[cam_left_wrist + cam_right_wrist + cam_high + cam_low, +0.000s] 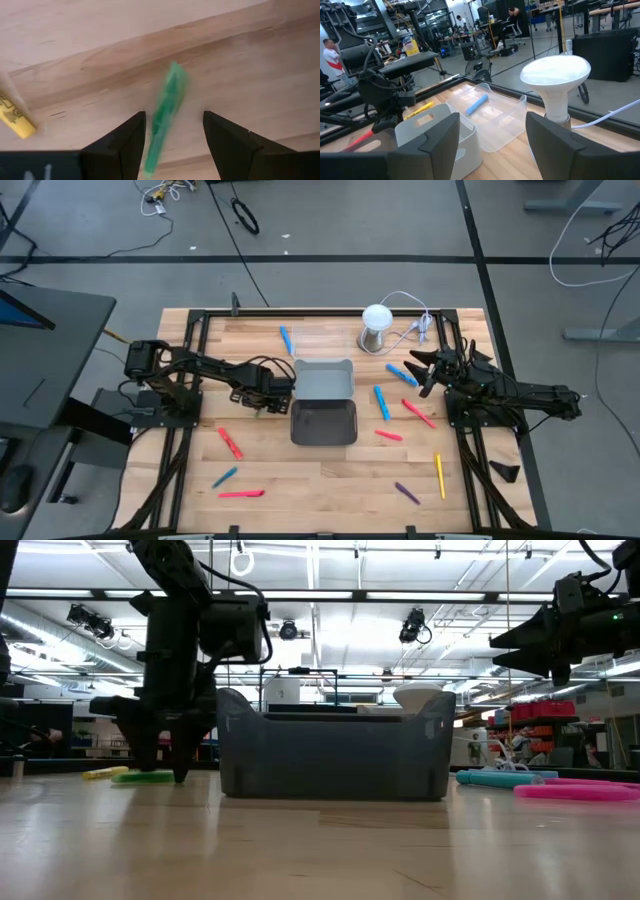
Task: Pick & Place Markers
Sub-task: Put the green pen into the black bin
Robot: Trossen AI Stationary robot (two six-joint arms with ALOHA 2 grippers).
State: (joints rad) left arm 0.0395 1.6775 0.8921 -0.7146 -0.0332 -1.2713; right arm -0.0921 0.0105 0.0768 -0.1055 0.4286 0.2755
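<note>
A green marker (165,115) lies flat on the wooden table, just left of the grey trays. My left gripper (174,114) points down over it, open, with one finger on each side of the marker and close to the tabletop (165,765). In the high view the gripper (262,402) hides this marker. A yellow marker (15,117) lies close by. Several more markers in blue, red, yellow and purple are scattered over the table, such as a red one (231,442) and a blue one (381,402). My right gripper (425,370) waits open and level, raised above the table's right side.
Two grey trays stand mid-table, one (322,380) behind the other (323,423), right beside my left gripper. A white-domed metal cylinder (376,327) with a cable stands at the back. Bare wood lies along the near edge between the scattered markers.
</note>
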